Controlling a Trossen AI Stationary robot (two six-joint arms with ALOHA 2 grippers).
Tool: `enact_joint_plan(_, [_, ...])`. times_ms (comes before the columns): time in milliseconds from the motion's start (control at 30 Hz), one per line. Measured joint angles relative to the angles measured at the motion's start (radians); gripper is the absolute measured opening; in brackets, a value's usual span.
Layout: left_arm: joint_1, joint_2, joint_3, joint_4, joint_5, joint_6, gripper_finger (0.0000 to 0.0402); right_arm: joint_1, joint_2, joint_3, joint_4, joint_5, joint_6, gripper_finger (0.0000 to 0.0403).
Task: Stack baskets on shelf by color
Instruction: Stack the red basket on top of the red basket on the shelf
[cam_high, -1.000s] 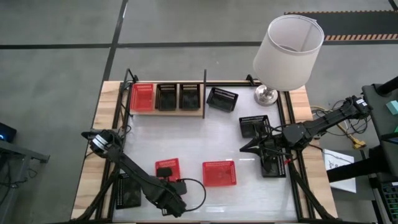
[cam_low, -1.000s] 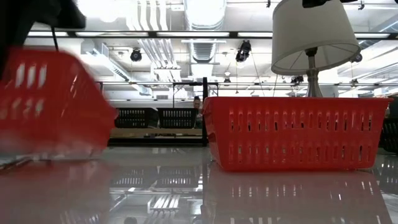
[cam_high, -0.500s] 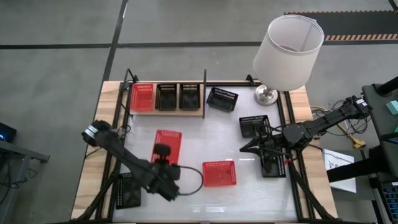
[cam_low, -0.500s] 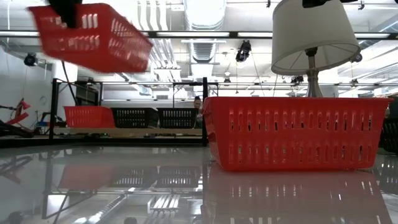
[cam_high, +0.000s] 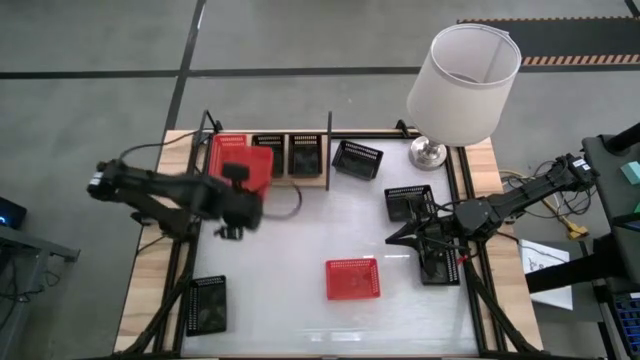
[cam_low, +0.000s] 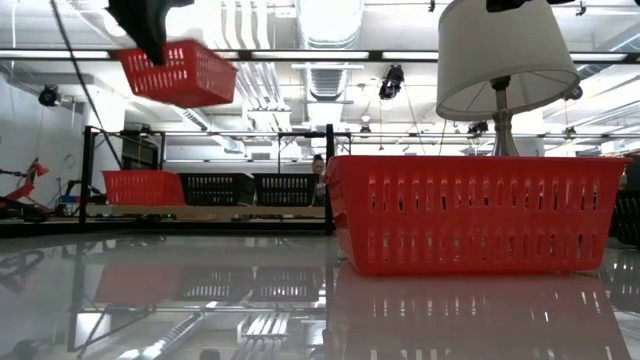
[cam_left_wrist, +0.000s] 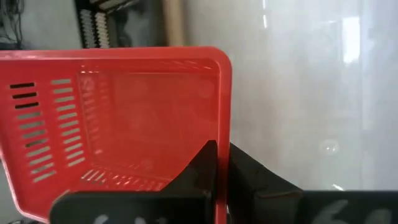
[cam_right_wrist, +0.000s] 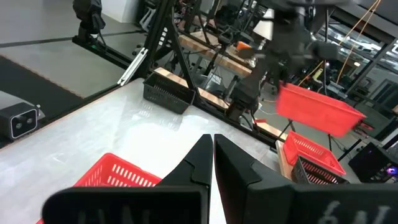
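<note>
One red basket (cam_high: 246, 166) is pinched by its rim between the fingers of the left gripper (cam_high: 233, 178), which holds it in the air at the far left of the table, just over the near edge of the shelf (cam_high: 322, 184). In the left wrist view the two dark fingers (cam_left_wrist: 208, 167) close on either side of the basket's thin wall, with the solid floor of the basket facing the camera. From the low view the lifted basket (cam_low: 176, 71) hangs tilted, high above the tabletop.

Under and just beyond it, a second red basket (cam_high: 225, 148) rests at the left end of the shelf. Two black baskets sit to its right on the board, the middle one (cam_high: 268, 146) partly covered by the held basket, the right one (cam_high: 305, 154) just beside the upright divider.

Right of the shelf, a black basket (cam_high: 357, 159) lies on the white table (cam_high: 300, 240) at a slant. A third red basket (cam_high: 352, 279) lies near the front middle of the table, well apart from the rest. One more black basket (cam_high: 207, 304) sits at the near left, on the white surface.

The right gripper (cam_high: 392, 238) hovers at the right side of the table with its fingers pressed together, nothing between them. Two black baskets are beside that arm, one to its far side (cam_high: 409, 202) and one to its near side (cam_high: 440, 265). A lamp (cam_high: 462, 76) with a white shade stands at the far right corner.
</note>
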Motion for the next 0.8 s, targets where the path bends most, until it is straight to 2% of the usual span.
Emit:
enact_joint_plan(233, [0.305, -0.192, -0.181, 0.117, 0.054, 0.281, 0.0000, 0.000, 0.000, 0.000, 0.000, 0.000, -0.002, 0.0009])
enact_joint_plan(367, [0.441, -0.251, -0.252, 0.183, 0.097, 0.399, 0.0000, 0.000, 0.000, 0.000, 0.000, 0.000, -0.016, 0.0009])
enact_joint_plan(533, [0.560, -0.266, -0.314, 0.231, 0.106, 0.498, 0.0000, 0.000, 0.000, 0.000, 0.000, 0.000, -0.017, 0.0009])
enact_joint_plan(800, [0.690, -0.216, -0.377, 0.234, 0.109, 0.595, 0.0000, 0.000, 0.000, 0.000, 0.000, 0.000, -0.016, 0.0009])
